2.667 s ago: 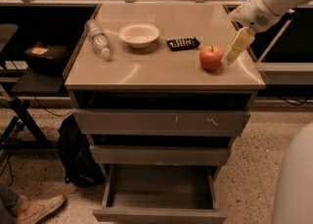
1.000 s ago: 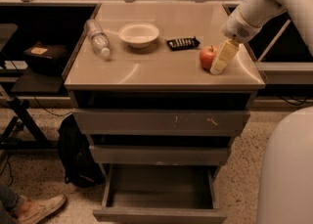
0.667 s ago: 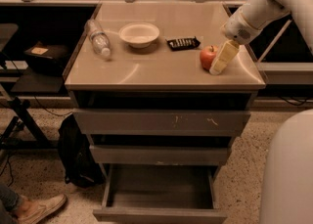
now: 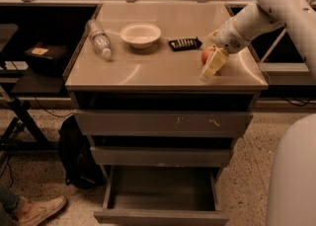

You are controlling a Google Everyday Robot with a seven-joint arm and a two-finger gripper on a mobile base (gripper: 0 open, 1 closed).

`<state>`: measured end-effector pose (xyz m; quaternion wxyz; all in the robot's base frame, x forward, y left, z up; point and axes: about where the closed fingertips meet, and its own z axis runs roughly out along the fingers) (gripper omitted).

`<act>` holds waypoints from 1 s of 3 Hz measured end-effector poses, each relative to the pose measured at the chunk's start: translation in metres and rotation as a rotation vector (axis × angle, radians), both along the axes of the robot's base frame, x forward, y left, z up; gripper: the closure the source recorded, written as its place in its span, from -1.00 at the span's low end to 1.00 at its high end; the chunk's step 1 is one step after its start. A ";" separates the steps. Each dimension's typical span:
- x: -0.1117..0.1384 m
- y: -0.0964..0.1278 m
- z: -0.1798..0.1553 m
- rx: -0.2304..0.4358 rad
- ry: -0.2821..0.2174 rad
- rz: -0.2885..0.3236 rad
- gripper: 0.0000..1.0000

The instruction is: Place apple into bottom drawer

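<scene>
The red-orange apple (image 4: 206,55) sits on the cabinet top near its right front corner. My gripper (image 4: 211,63) reaches down from the right and is right against the apple. Its cream-coloured tip covers the apple's right side. The apple rests on the surface. The bottom drawer (image 4: 160,216) is pulled out at floor level under the cabinet, and its grey inside shows with nothing in it.
A white bowl (image 4: 140,34), a lying plastic bottle (image 4: 99,39) and a dark flat packet (image 4: 184,44) are on the cabinet top (image 4: 148,69). The top drawer (image 4: 158,123) and middle drawer (image 4: 160,156) are slightly out. A black bag (image 4: 74,156) and a person's shoe (image 4: 39,210) are at the left.
My gripper has moved left and down from beside the apple to right against it. The apple has stayed in place.
</scene>
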<state>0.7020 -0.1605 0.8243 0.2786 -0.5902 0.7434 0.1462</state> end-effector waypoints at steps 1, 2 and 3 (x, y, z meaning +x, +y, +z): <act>0.000 0.000 0.000 0.000 0.000 0.000 -0.61; 0.000 0.000 0.000 0.000 0.000 0.000 -0.14; 0.000 0.000 0.000 0.000 0.000 0.000 0.32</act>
